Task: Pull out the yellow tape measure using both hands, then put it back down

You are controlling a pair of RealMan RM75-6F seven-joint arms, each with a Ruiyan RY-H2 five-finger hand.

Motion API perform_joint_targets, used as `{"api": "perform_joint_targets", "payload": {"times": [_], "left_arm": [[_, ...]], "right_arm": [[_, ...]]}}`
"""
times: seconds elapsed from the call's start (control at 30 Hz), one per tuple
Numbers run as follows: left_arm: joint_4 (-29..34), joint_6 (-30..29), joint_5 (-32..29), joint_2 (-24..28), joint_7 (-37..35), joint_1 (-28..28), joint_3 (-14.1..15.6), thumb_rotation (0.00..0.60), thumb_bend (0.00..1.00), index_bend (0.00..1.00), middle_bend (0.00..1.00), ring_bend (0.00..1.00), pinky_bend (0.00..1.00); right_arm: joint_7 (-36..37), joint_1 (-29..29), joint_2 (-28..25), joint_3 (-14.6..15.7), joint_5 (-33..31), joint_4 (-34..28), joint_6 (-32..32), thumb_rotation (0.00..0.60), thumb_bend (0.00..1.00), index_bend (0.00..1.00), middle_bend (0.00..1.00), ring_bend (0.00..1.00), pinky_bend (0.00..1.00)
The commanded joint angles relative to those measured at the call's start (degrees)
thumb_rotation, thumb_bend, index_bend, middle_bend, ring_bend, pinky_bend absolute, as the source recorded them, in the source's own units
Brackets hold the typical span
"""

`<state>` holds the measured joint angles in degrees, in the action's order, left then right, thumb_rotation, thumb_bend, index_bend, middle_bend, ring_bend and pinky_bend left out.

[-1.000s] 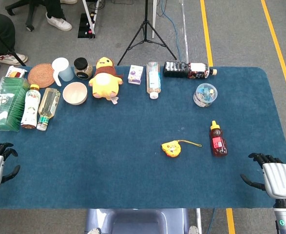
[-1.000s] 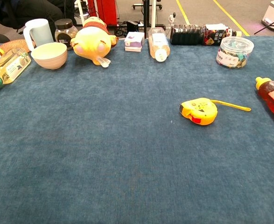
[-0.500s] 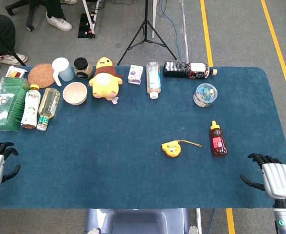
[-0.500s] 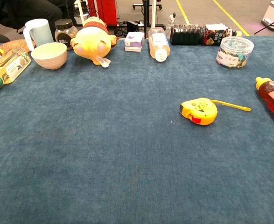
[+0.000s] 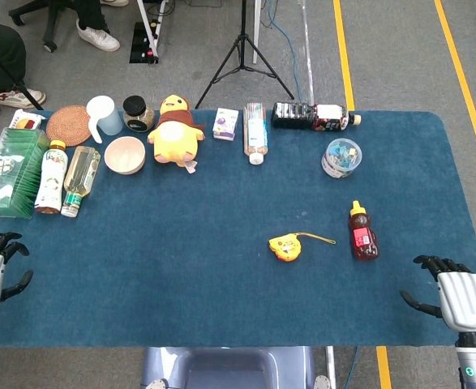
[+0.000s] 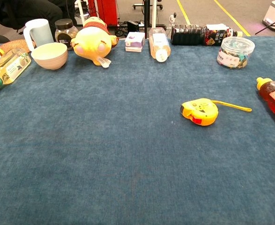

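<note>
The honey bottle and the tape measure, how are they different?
The honey bottle is long and reddish with a yellow cap; the tape measure is small, round and yellow. The tape measure has a thin strip sticking out toward the honey bottle; the honey bottle has a label instead. Both lie on the blue table, and no hand touches either.

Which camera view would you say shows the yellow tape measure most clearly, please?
The chest view: there the yellow tape measure appears large, with its red patch and the short length of tape lying out to the right. The head view shows the whole table from above, so the tape measure is small, left of the honey bottle.
</note>
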<state>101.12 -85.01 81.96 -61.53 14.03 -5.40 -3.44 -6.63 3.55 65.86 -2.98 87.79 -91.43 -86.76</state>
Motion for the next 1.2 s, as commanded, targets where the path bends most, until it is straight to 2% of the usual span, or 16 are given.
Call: {"api": "perform_joint_targets", "payload": {"times": [0.03, 0.2, 0.47, 0.67, 0.8, 0.97, 1.2], "left_arm": [[0.9, 0.2, -0.1, 0.8, -0.2, -0.3, -0.3, 0.6, 0.25, 0.44, 0.28, 0.2, 0.29], [1.9, 0.6, -0.2, 1.7, -0.2, -0.8, -0.8, 0.6, 0.25, 0.44, 0.28, 0.2, 0.29], [3.1, 1.4, -0.3, 2.7, -0.7, -1.6, -1.3, 0.6, 0.25, 0.44, 0.28, 0.2, 0.29], [3.9, 1.3, -0.1, 3.7, -0.5, -2.0, -1.7, 0.6, 0.25, 0.44, 0.28, 0.2, 0.29], [4.5, 1.6, -0.6, 4.4, -0.3, -2.2, -1.9, 0.6, 0.25, 0.44, 0.28, 0.2, 0.29], [5.0, 2.3, -1.5, 4.9, 0.2, -2.6, -2.1, 0.6, 0.25, 0.44, 0.28, 0.2, 0.29], [5.1, 3.6, -2.5, 5.2, 0.8, -3.7, -2.8, 0.6, 0.25, 0.44, 0.28, 0.2, 0.29]], "right_arm": [[0.4, 0.3, -0.5, -0.2, 0.5, -0.5, -0.2, 0.417, 0.22, 0.34, 0.42, 0.42, 0.47], [2.2, 2.0, -2.2, -1.1, 2.3, -2.8, 0.6, 0.412, 0.21, 0.34, 0.42, 0.42, 0.47], [4.8, 8.9, -4.4, -2.9, 5.9, -7.8, 7.1, 0.415, 0.21, 0.32, 0.41, 0.41, 0.47], [7.0, 16.7, -3.5, -4.6, 5.9, -10.0, 17.4, 0.413, 0.22, 0.3, 0.39, 0.4, 0.46], [7.5, 22.3, -1.3, -5.6, 4.1, -9.1, 25.2, 0.413, 0.22, 0.25, 0.35, 0.36, 0.44], [4.4, 27.7, 2.5, -6.6, -0.2, -6.1, 33.3, 0.413, 0.21, 0.23, 0.31, 0.31, 0.41], [-1.9, 32.5, 8.8, -7.3, -6.0, -0.4, 39.4, 0.415, 0.21, 0.25, 0.32, 0.31, 0.4]]}}
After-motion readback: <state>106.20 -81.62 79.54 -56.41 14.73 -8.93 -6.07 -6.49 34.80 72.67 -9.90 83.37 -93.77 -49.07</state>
